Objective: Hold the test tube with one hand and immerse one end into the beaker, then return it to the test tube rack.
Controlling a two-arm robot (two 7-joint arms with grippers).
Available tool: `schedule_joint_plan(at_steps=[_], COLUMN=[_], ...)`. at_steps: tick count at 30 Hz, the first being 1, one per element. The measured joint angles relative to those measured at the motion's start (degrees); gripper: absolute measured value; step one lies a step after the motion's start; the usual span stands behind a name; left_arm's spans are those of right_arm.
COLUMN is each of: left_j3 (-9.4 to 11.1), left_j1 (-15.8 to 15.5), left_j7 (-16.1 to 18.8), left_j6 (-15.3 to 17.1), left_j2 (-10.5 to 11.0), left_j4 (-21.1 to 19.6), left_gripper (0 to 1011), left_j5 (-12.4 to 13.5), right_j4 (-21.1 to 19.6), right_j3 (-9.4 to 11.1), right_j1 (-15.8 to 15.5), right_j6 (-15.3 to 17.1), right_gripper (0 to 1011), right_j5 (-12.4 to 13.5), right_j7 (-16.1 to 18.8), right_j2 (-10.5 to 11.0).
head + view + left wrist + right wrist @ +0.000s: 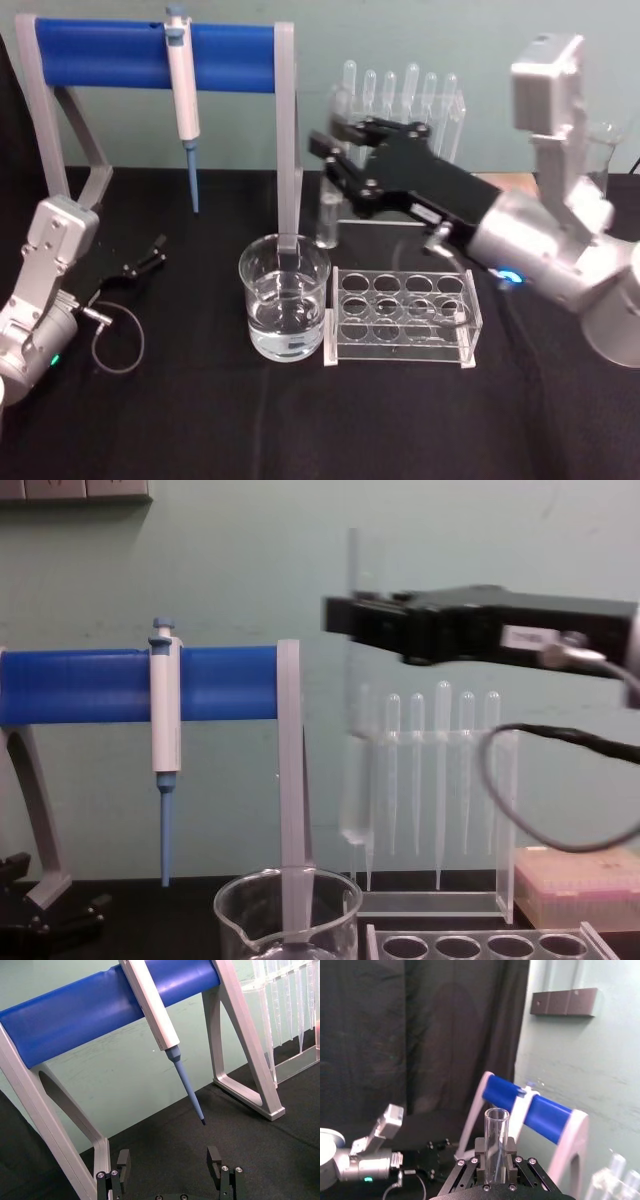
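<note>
My right gripper is shut on the test tube, a clear glass tube held upright. In the chest view the test tube hangs from the right gripper with its round end just above the right rim of the beaker, clear of the water. The beaker holds water and stands mid-table. In the right wrist view the open rim of the test tube rises between the fingers. My left gripper rests open at the table's left; the left gripper holds nothing.
A white-and-blue pipettor hangs on a stand with a blue bar; one stand leg comes down just behind the beaker. A clear rack with round holes sits right of the beaker. Thin pipettes stand behind.
</note>
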Motion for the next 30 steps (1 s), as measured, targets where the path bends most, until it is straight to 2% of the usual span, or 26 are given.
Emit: schedule_joint_plan(at_steps=[5, 6, 10, 14, 23, 30], left_j3=[0.0, 0.0, 0.0, 0.0, 0.0, 0.0], left_j1=[0.0, 0.0, 0.0, 0.0, 0.0, 0.0], left_j7=[0.0, 0.0, 0.0, 0.0, 0.0, 0.0], left_j6=[0.0, 0.0, 0.0, 0.0, 0.0, 0.0], left_j2=[0.0, 0.0, 0.0, 0.0, 0.0, 0.0], left_j4=[0.0, 0.0, 0.0, 0.0, 0.0, 0.0], left_gripper=[1000, 1000, 1000, 1000, 1000, 1000], left_j5=[0.0, 0.0, 0.0, 0.0, 0.0, 0.0], right_j4=[5.1, 5.1, 10.0, 12.2, 19.2, 21.6], right_j3=[-3.4, -3.4, -5.7, -6.3, -6.8, -6.4], right_j1=[3.7, 3.7, 5.1, 4.8, 2.3, 1.2], right_j6=[-1.0, -1.0, -2.4, -3.8, -10.0, -11.8], right_gripper=[236, 235, 236, 236, 236, 235], right_j5=[-1.3, -1.3, -3.1, -4.0, -5.3, -5.6], right_j7=[0.9, 0.9, 1.2, 1.4, 2.5, 3.2], right_j2=[-3.6, -3.6, -5.7, -6.3, -8.5, -9.6])
